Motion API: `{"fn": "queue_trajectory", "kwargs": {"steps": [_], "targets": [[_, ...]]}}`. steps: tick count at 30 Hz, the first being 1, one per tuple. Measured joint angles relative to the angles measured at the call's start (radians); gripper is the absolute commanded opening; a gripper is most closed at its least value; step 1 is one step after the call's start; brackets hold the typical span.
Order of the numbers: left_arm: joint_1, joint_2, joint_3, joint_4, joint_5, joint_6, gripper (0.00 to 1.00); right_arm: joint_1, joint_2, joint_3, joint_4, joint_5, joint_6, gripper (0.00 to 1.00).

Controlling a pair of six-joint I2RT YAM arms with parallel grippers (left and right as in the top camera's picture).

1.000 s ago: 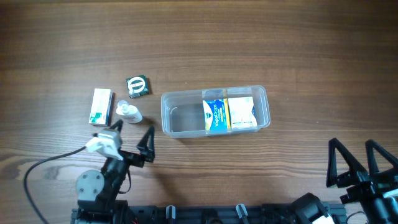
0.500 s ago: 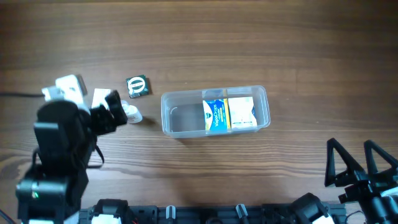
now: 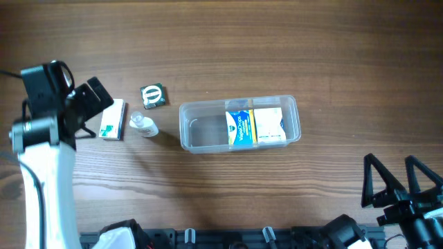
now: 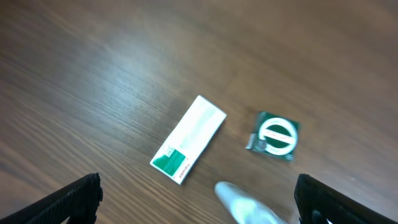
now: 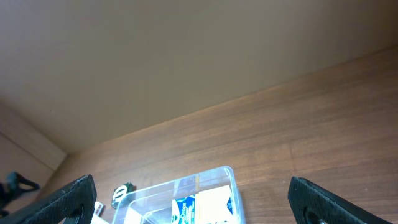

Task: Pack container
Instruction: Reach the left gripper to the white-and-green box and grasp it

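Could knock or roll the small bottle [image 4: 245,205], crowding the white-and-green box [image 4: 188,139] under the wide-spread, empty left gripper [image 4: 196,186], if lowered off-centre; green packet [image 4: 274,135] just beyond. Likewise spread, grasping nothing: right gripper [image 3: 392,162]. Well ahead of it, container [image 3: 201,133]: blue-and-white box [image 3: 241,128] and pale box [image 3: 270,124] side by side inside, far-left end bare

L gripper [image 3: 92,111] raised, jaws wide, empty, R gripper [image 3: 397,181] higher, jaws wide, empty
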Motion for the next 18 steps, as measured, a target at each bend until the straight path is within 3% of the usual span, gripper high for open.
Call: {"fn": "queue_trajectory", "kwargs": {"steps": [11, 18], "targets": [[0.089, 0.405, 0.000, 0.047, 0.123, 0.178, 0.96, 0.000, 0.000, 0.000, 0.000, 0.000, 0.000, 1.00], [0.089, 0.470, 0.000, 0.097, 0.137, 0.327, 0.94, 0.000, 0.000, 0.000, 0.000, 0.000, 0.000, 1.00]]}}
